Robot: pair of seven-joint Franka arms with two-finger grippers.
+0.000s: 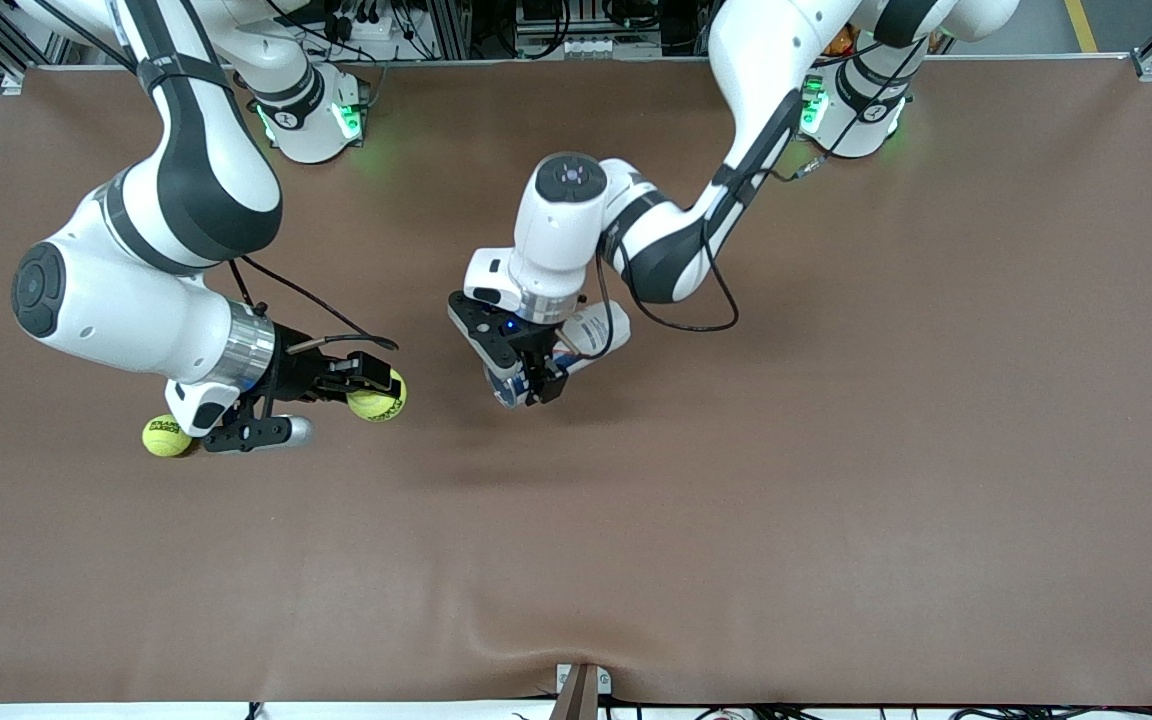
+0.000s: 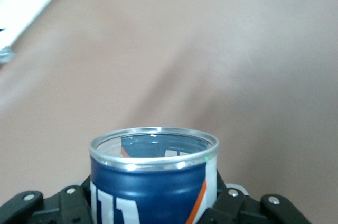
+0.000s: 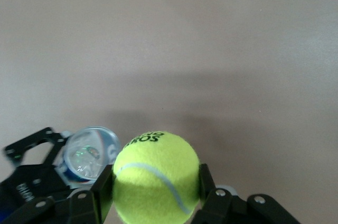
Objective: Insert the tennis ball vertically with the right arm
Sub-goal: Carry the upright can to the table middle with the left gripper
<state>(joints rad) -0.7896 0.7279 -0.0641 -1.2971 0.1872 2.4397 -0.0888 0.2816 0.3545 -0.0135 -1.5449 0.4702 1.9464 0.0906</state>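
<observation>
right gripper (image 1: pixel 376 392): clamped shut on tennis ball (image 1: pixel 377 397), pads on two sides of its widest girth; hangs over bare table toward right arm's end, at roughly 9 o'clock from the can in front view
tennis ball: yellow felt, dark print on top, white seam visible in right wrist view (image 3: pixel 156 176); sits fully between the fingers (image 3: pixel 102 189), nothing slipping that I can see
left gripper (image 1: pixel 526 378): closed around the can (image 1: pixel 576 345), grip low on the body near the open end
can: blue/white tube, metal rim, lid off; in front view it lies tilted, not upright, mouth pointing toward 7 o'clock; left wrist view looks over the open rim (image 2: pixel 153 147), inside looks empty
second ball (image 1: pixel 166 436): on table (image 1: pixel 836 450) at 8 o'clock from right gripper, just beside wrist camera mount, untouched
handling, ball: judged light, springy, felt gives good friction; squeezes a bit under pads so centre grip across the equator is right, off-centre grip would likely squirt it out
handling, can: judged light, thin wall, smooth and slippery; rim stiff, body could dent if over-squeezed
fit: ball looks close to the mouth's width, so little slack for misalignment
next, judged: can mouth needs to face up, ball brought directly above rim, then released
risk: ball catching rim and bouncing off
</observation>
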